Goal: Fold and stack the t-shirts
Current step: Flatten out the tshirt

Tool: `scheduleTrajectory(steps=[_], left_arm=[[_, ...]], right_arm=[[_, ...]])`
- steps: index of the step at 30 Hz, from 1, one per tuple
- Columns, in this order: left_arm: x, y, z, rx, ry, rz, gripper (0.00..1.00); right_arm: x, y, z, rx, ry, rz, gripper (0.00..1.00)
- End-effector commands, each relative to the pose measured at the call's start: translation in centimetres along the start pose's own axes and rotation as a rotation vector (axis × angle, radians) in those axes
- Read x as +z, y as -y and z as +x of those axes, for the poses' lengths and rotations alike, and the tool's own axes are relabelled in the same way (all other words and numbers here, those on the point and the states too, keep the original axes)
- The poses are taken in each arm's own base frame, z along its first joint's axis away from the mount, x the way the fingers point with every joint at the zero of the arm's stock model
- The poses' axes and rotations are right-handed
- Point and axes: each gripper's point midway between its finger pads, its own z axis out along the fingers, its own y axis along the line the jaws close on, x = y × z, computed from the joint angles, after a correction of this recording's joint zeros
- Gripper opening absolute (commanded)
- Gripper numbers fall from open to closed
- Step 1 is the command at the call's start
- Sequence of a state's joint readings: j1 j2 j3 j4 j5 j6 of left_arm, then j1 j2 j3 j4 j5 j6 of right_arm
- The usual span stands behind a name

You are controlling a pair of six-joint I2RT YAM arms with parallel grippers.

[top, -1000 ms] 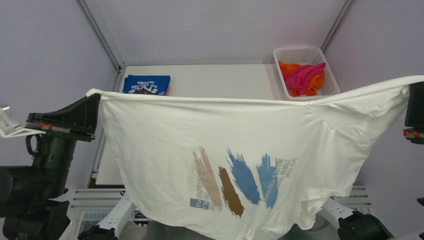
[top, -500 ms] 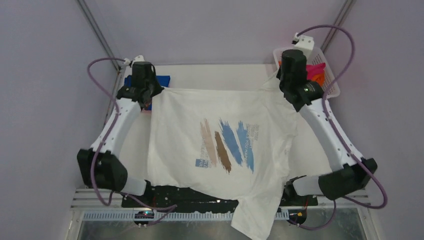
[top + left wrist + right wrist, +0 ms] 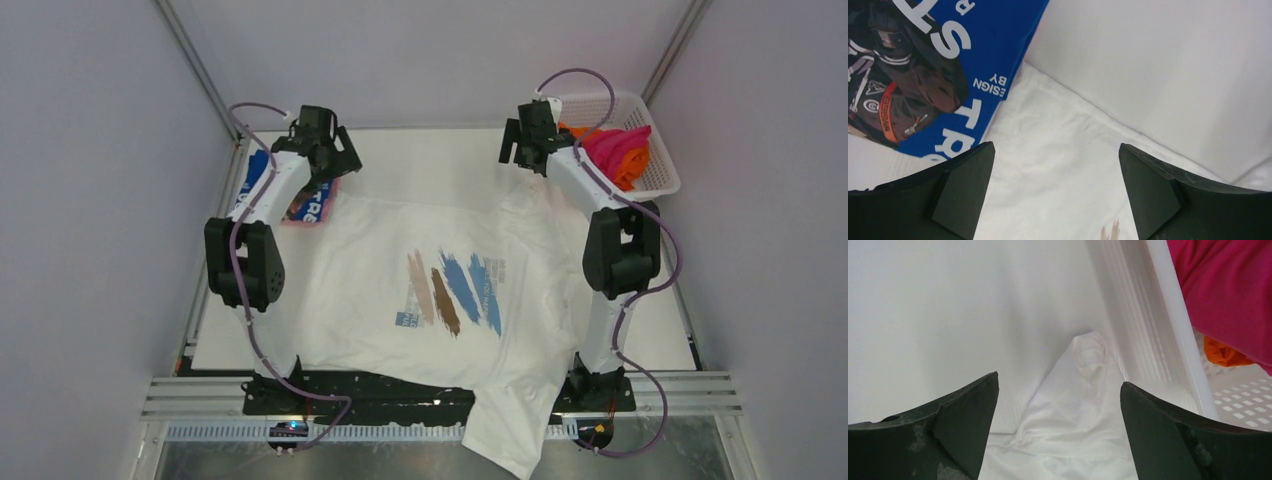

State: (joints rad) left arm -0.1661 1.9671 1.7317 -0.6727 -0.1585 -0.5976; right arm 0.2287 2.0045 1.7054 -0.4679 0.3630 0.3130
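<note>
Lying on white counter (image 3: pixel 430 160), white cloth t-shirt with brown-blue brush-stroke print (image 3: pixel 380 250) spread flat for folding; left tool (image 3: pixel 1055 195), right tool (image 3: pixel 1058 425) over its 11 and 1 o'clock corners, both spread apart, empty.

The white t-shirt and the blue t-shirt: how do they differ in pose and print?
The white t-shirt lies spread out, part hanging over the near edge; the blue t-shirt is folded small. The white t-shirt bears brown and blue brush strokes; the blue t-shirt bears white lettering and a dark graphic. Both rest on the table.
</note>
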Motion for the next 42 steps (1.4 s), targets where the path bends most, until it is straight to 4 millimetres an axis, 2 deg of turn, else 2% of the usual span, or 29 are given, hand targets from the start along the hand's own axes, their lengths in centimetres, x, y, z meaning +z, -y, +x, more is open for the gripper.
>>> scheduleTrajectory(steps=[1, 2, 3, 4, 6, 9, 14, 17, 22, 26, 30, 31, 32, 33, 34, 36, 39, 40, 41, 42], left_arm=[[-5.7, 2.4, -0.4, 0.005, 0.067, 0.183, 1.00], [-6.5, 2.6, 0.2, 0.014, 0.070, 0.206, 1.00], [-6.8, 2.6, 1.3, 0.025, 0.057, 0.218, 1.00], [-7.0, 2.5, 2.3, 0.032, 0.049, 0.232, 1.00], [-7.6, 3.0, 4.6, 0.055, 0.020, 0.292, 1.00], [-8.2, 3.6, 7.9, 0.087, -0.019, 0.350, 1.00], [-7.9, 3.5, 12.7, 0.105, -0.094, 0.404, 1.00], [-7.3, 2.9, 14.2, 0.104, -0.114, 0.410, 1.00], [-6.2, 1.9, 15.6, 0.113, -0.154, 0.372, 1.00], [-5.4, 1.5, 16.4, 0.122, -0.183, 0.351, 1.00], [-4.9, 0.9, 16.6, 0.132, -0.182, 0.320, 1.00], [-4.7, 0.7, 16.6, 0.134, -0.180, 0.310, 1.00], [-4.6, 0.5, 16.6, 0.134, -0.179, 0.300, 1.00], [-4.4, 0.3, 16.7, 0.138, -0.183, 0.288, 1.00], [-4.2, 0.1, 16.7, 0.140, -0.186, 0.274, 1.00], [-4.1, 0.1, 16.7, 0.139, -0.188, 0.266, 1.00], [-4.3, 0.3, 16.4, 0.139, -0.181, 0.274, 1.00], [-4.4, 0.4, 16.3, 0.140, -0.179, 0.277, 1.00], [-4.6, 0.4, 16.1, 0.142, -0.176, 0.277, 1.00], [-4.8, 0.4, 15.9, 0.143, -0.170, 0.278, 1.00]], right_arm=[[-6.3, -1.6, -3.4, 0.063, 0.106, -0.184, 0.99], [-6.3, -1.8, -2.8, 0.068, 0.100, -0.203, 0.99], [-6.6, -1.8, -1.3, 0.081, 0.067, -0.223, 0.99], [-6.6, -1.9, -0.7, 0.093, 0.062, -0.232, 1.00], [-6.2, -1.8, 2.1, 0.124, 0.012, -0.252, 0.99], [-5.5, -2.4, 4.2, 0.134, -0.038, -0.278, 0.99], [-3.6, -2.9, 7.3, 0.158, -0.117, -0.288, 0.99], [-2.3, -3.3, 8.4, 0.165, -0.149, -0.284, 0.96], [-0.4, -3.8, 10.4, 0.192, -0.203, -0.274, 0.95], [0.9, -4.3, 11.1, 0.226, -0.221, -0.273, 0.95], [2.1, -5.3, 9.4, 0.249, -0.182, -0.283, 0.95], [2.3, -5.7, 7.8, 0.257, -0.147, -0.286, 0.95], [2.9, -5.8, 7.7, 0.257, -0.145, -0.280, 0.95], [3.0, -6.3, 5.9, 0.264, -0.110, -0.286, 0.95], [3.7, -6.5, 5.9, 0.262, -0.112, -0.281, 0.95], [4.8, -7.3, 4.3, 0.273, -0.081, -0.285, 0.95], [6.4, -9.4, 1.0, 0.291, -0.026, -0.330, 0.96], [6.7, -9.8, 0.3, 0.292, -0.015, -0.338, 0.95], [6.8, -10.5, -1.4, 0.291, 0.016, -0.358, 0.95], [6.7, -10.7, -1.9, 0.284, 0.018, -0.364, 0.95]])
